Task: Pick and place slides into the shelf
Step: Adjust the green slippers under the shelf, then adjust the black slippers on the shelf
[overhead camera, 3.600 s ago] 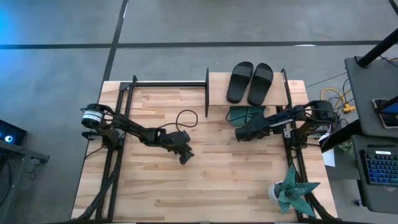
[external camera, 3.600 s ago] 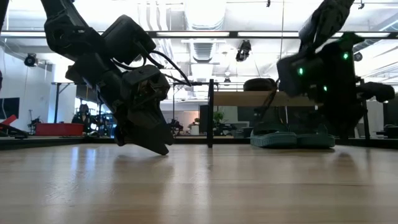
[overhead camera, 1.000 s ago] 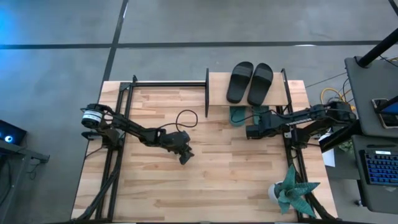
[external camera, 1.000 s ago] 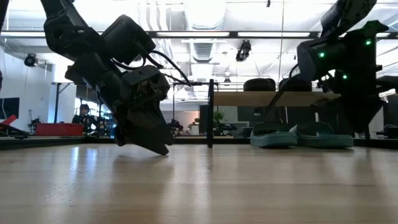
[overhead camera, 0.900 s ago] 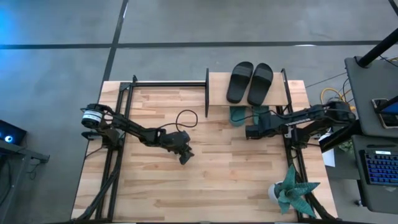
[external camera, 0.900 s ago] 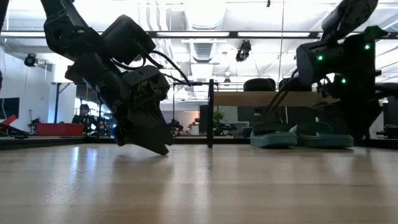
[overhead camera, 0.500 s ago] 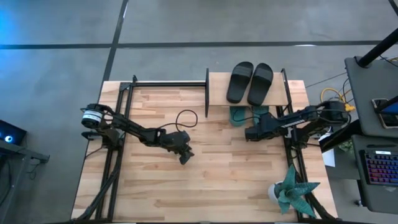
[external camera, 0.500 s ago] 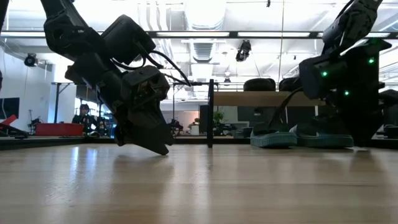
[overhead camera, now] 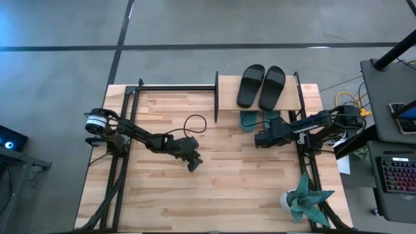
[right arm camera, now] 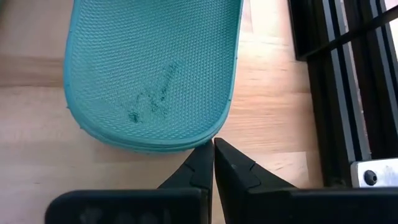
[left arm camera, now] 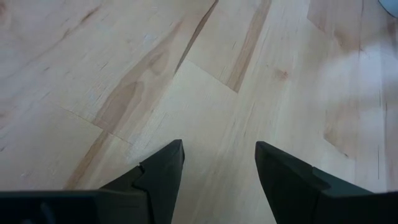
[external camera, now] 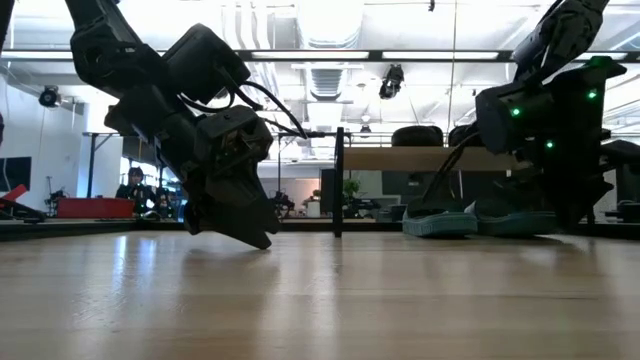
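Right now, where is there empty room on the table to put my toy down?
The bare wood between the left gripper and the teal plant is free. It is crowded by the shelf: black slides on top, teal slides below, the right gripper just before them.

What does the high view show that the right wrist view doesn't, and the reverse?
Only the high view shows the black slides on the shelf top, the left gripper waiting mid-table, and the plant. Only the right wrist view shows the right gripper shut, tips at a teal slide's heel edge. Both show that teal slide on the tabletop.
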`<state>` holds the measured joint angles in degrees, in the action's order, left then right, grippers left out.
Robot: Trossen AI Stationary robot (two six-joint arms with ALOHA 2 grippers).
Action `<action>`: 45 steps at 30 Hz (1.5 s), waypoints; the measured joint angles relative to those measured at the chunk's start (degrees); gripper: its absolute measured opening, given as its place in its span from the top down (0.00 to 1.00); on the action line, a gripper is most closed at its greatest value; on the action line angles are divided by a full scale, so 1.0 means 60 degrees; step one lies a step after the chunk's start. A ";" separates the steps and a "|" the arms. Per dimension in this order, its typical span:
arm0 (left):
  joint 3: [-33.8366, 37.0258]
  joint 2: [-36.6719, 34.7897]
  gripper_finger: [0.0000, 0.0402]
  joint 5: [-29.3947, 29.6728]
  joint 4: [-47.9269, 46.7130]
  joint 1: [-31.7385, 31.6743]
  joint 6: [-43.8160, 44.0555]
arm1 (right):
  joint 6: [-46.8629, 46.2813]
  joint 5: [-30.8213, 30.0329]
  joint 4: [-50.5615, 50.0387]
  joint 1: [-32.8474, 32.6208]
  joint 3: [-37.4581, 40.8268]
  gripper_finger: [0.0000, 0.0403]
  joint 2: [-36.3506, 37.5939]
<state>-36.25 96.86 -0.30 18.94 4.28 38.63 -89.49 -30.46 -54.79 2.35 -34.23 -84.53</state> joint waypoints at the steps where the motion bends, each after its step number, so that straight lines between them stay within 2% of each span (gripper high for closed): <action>1: 0.0000 0.0000 0.52 0.0000 0.0000 0.0000 0.0000 | 0.0000 -0.0004 -0.0036 0.0000 -0.0025 0.98 0.0000; 8: 0.0004 0.0000 0.52 0.0000 0.0000 -0.0004 -0.0012 | -0.0488 -0.0190 -0.0799 -0.0376 -0.0545 0.98 0.0250; 13: 0.0004 0.0000 0.52 0.0000 0.0004 -0.0004 -0.0015 | -0.0695 -0.0442 -0.1640 -0.0888 -0.1511 0.98 0.0330; 18: 0.0004 0.0000 0.52 0.0000 0.0004 -0.0004 -0.0015 | 0.0311 -0.0722 -0.1672 -0.1239 -0.3001 0.98 0.0519; 20: 0.0001 0.0000 0.52 0.0000 0.0004 -0.0004 -0.0011 | 0.0646 -0.1128 -0.1940 -0.1219 -0.3740 0.98 0.0617; 23: 0.0000 0.0000 0.52 0.0000 0.0004 -0.0004 -0.0007 | 0.0913 -0.2263 -0.2782 -0.0952 -0.4950 0.98 0.0814; 27: -0.0007 0.0000 0.52 0.0000 0.0001 -0.0004 0.0000 | 0.1341 -0.3214 -0.4538 0.0076 -0.6026 0.98 0.1025; 30: -0.0007 0.0000 0.52 0.0000 0.0004 -0.0004 0.0000 | 0.2134 -0.3046 -0.4937 0.1268 -0.6100 0.98 0.1179; 34: -0.0007 0.0000 0.52 0.0000 0.0004 -0.0004 0.0004 | 0.3866 -0.2521 -0.3846 0.2510 -0.5742 0.98 0.1324; 38: -0.0007 0.0000 0.52 0.0004 0.0004 -0.0004 0.0010 | 0.5457 -0.2166 -0.2173 0.2902 -0.5304 0.98 0.1324; 45: -0.0007 0.0000 0.52 0.0024 0.0015 -0.0004 0.0265 | 0.5483 -0.2039 -0.1924 0.3115 -0.4410 0.98 0.1491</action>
<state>-36.29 96.86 -0.15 19.03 4.25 40.22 -56.59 -42.69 -66.34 21.04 -60.69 -75.59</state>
